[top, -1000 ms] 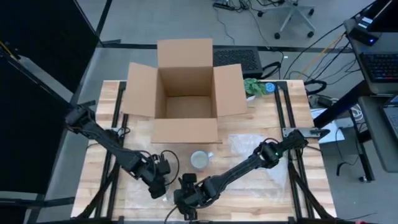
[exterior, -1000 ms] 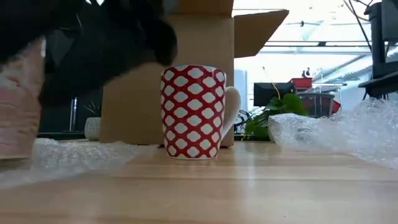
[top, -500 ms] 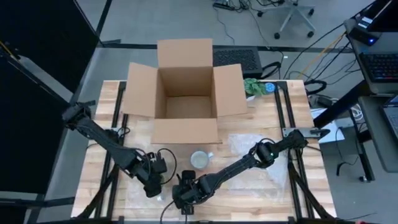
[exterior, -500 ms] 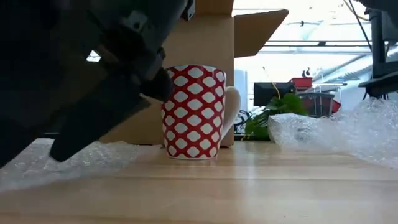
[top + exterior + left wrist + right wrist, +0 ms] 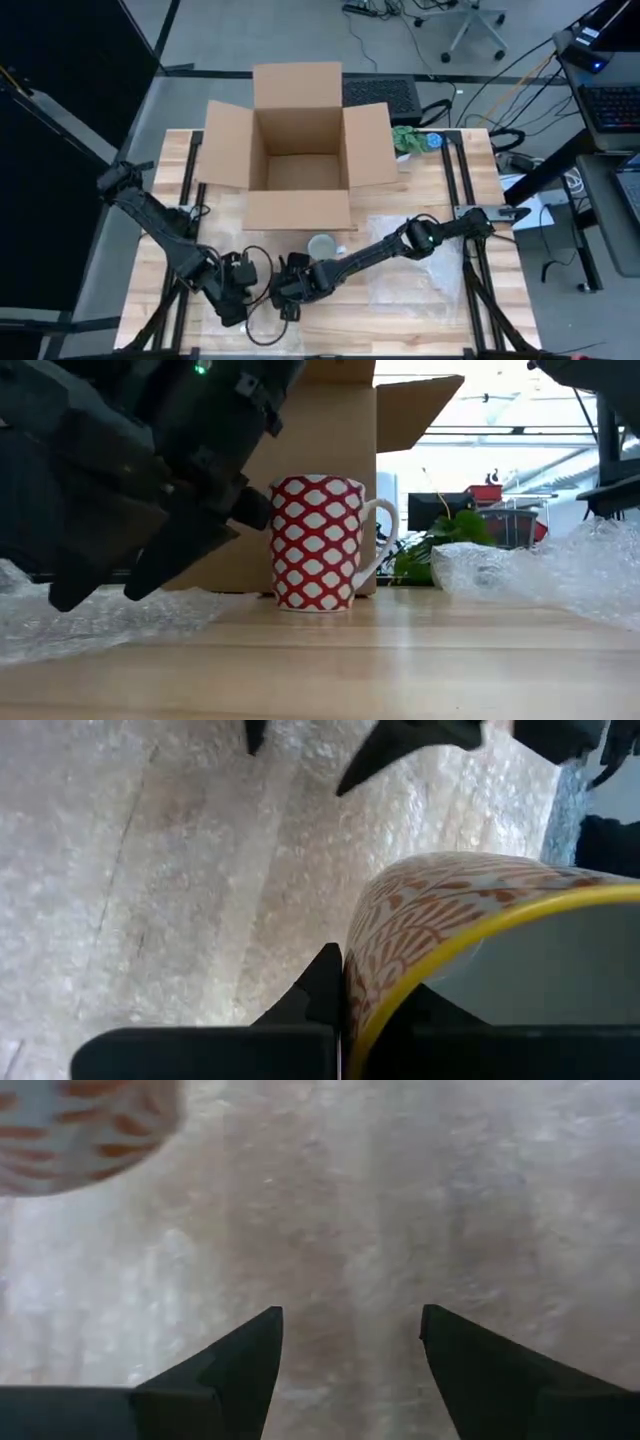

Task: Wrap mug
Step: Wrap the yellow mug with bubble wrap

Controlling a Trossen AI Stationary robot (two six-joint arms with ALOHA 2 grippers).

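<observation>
An orange-patterned mug with a yellow rim [image 5: 440, 910] is at the table's near left, with my left gripper [image 5: 228, 300] shut on it above a sheet of bubble wrap [image 5: 170, 870]. My right gripper [image 5: 350, 1330] stands open just right of it, over the same wrap, with this mug [image 5: 80, 1130] beside it. A red-and-white mug [image 5: 322, 246] stands upright on the bare wood in front of the cardboard box [image 5: 295, 140]. In the low view the dark arms hide the orange mug. My left gripper holds the orange mug by its rim [image 5: 362, 970]. One finger [image 5: 325, 982] lies against the outside of the wall; the other is inside, in view past the rim. The fingers come at the rim from the mug's open side. Whether the mug rests on the wrap, I cannot tell.
The open box stands at the table's far middle with its flaps out. More crumpled bubble wrap [image 5: 405, 262] lies at the near right, under the right arm. A green plant [image 5: 407, 140] and a roll of tape sit at the far right. The red mug [image 5: 325, 540] stands close to the right forearm.
My left gripper has carried the orange mug toward the table's near left corner. My right gripper has followed toward the left. The red-and-white mug has slid a little toward the far edge, and its handle has turned further into the low view.
</observation>
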